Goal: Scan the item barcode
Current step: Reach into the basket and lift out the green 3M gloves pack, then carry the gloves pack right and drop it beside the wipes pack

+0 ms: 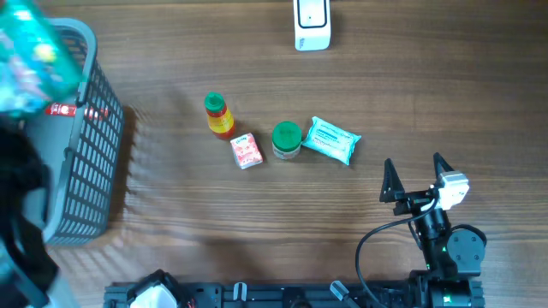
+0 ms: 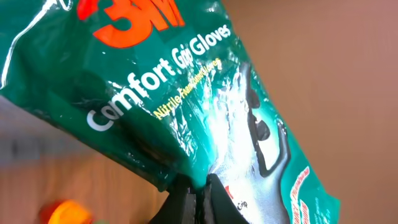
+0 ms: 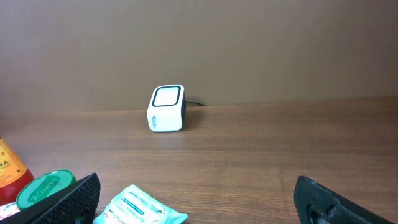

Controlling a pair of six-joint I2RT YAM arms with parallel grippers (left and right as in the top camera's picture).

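While the left gripper (image 2: 198,188) pinches a 3M gloves pack (image 2: 155,81) over the grey basket (image 1: 86,162), the right gripper (image 1: 413,164) gapes above the wooden table (image 1: 257,222), facing the white scanner (image 1: 312,24)

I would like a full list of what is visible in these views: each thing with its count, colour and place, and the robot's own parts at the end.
glove packet: one, green with red and white print, held up at the far left above the basket
basket: one, grey, left edge of the table
barcode scanner: one, white, far edge, centre
sauce bottle: one, yellow and red with green cap, centre
small carton: one, red and white, beside the bottle
jar: one, green lid, centre
wipes packet: one, teal, right of the jar
table: one, brown wood
left fingers: black, shut on the glove packet's edge
right fingers: black, open, empty, near right
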